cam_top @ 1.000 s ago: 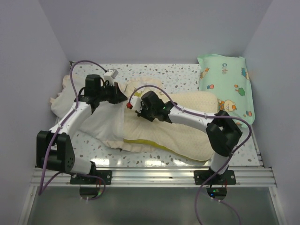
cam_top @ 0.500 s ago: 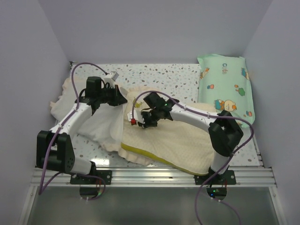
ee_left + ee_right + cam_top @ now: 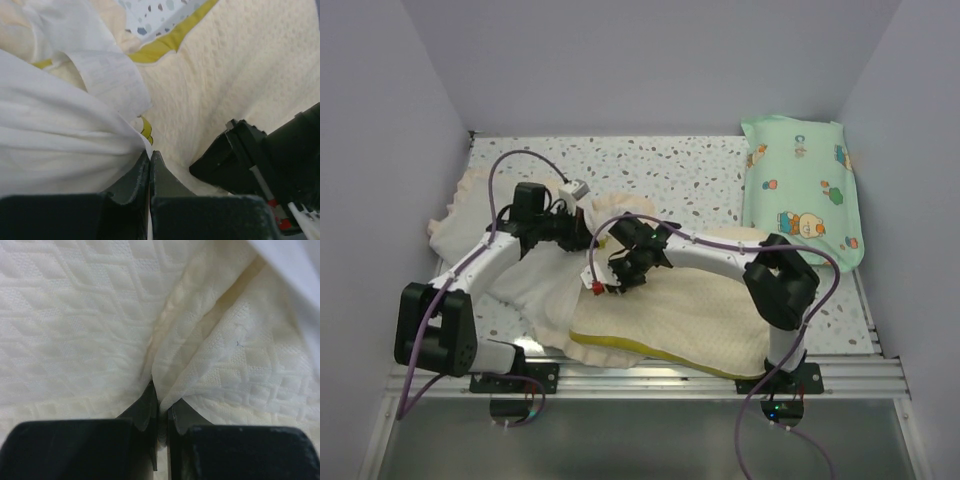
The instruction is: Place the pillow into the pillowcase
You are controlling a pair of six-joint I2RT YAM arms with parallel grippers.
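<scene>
Two pinches: left gripper (image 3: 150, 161) pillowcase (image 3: 60, 135), right gripper (image 3: 160, 402) pillow (image 3: 75, 315).

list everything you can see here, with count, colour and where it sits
pillow: one, pale cream-yellow quilted with a yellow edge, near middle to right of the table
pillowcase: one, white-cream limp fabric, left side, meeting the pillow's left end
cartoon-print pillow: one, mint green, far right corner
table: one, speckled white
rail: one, silver, near edge
left end effector: one, black, shut on the pillowcase
right end effector: one, black, shut on a fold of the pillow
</scene>
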